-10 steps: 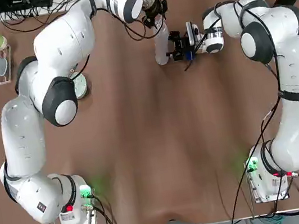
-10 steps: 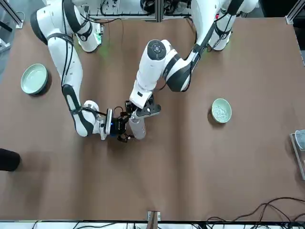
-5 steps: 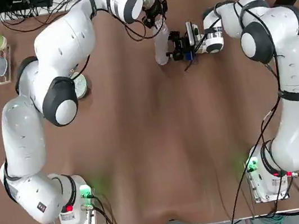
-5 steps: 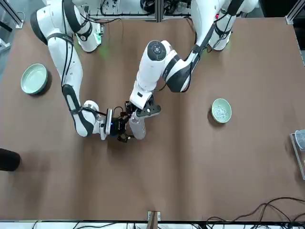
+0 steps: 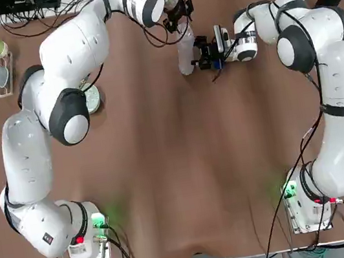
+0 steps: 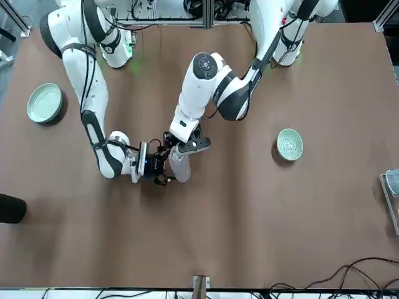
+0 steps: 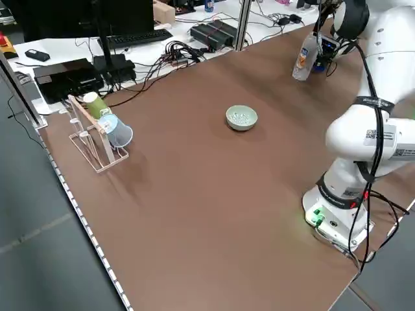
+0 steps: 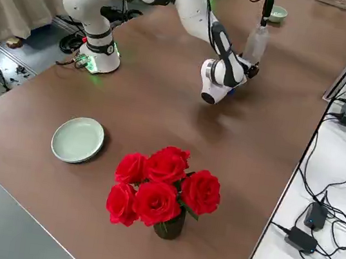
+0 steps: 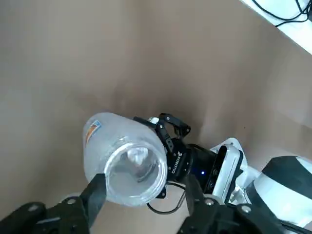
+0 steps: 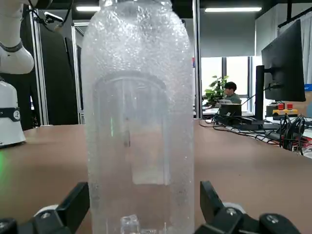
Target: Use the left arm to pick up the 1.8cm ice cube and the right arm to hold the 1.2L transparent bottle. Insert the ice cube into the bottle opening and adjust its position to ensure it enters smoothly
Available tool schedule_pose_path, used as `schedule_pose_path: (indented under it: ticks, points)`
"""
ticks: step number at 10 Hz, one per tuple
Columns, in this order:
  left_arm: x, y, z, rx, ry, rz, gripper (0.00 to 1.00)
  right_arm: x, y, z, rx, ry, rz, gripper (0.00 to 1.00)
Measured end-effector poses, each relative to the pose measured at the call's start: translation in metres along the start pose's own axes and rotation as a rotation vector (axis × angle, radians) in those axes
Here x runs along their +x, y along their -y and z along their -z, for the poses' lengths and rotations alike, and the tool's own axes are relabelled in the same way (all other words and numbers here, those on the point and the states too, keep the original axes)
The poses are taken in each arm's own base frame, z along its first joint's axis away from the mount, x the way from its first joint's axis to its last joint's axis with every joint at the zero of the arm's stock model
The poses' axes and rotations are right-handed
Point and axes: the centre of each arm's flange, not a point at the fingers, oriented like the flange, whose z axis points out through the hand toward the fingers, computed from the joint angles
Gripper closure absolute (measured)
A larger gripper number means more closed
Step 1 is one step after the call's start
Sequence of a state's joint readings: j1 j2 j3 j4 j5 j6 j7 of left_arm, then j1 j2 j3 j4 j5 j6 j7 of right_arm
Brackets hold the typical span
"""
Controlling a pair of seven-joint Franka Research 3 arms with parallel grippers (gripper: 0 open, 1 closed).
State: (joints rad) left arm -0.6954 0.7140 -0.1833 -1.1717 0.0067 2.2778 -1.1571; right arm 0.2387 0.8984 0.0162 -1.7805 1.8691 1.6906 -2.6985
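- The ice cube (image 10: 129, 225) looked to be inside already: a small whitish lump showed low down through the cloudy wall, near the bottle's floor. You could see a pale shape down the neck from the left wrist view too, though I couldn't be sure it was the same thing.
- The transparent bottle (image 10: 139, 122) stood upright on the table (image 5: 165, 169), towards the far edge, with the bottle opening (image 9: 134, 168) facing straight up.
- Your right gripper (image 5: 197, 54) lay low and sideways, its fingers pressed against the bottle's lower body on both sides, holding it.
- Your left gripper (image 9: 144, 181) hovered directly above the mouth, fingers spread wider than the neck and carrying nothing.
- Risks from there:
  - If you lifted the left arm off-line, a finger could have caught the rim and tilted the bottle against the right grip.
  - The hold was low on a tall, slim body, so any knock at the top had leverage.
  - Releasing on the right with a sideways drag could have toppled the bottle.
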Motion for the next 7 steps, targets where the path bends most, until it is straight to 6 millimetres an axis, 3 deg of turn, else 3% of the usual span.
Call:
schedule_pose_path:
  ticks: [5, 7]
  points:
    - [0.0001, -0.0003, 0.0003, -0.002, -0.001, 0.0, 0.23, -0.0002, -0.0001, 0.0004, 0.0, 0.001, 0.0, 0.0]
    - [0.002, -0.0012, 0.0036, -0.004, -0.012, -0.01, 0.14, -0.0002, -0.0017, 0.0037, -0.006, 0.002, 0.001, 0.0]
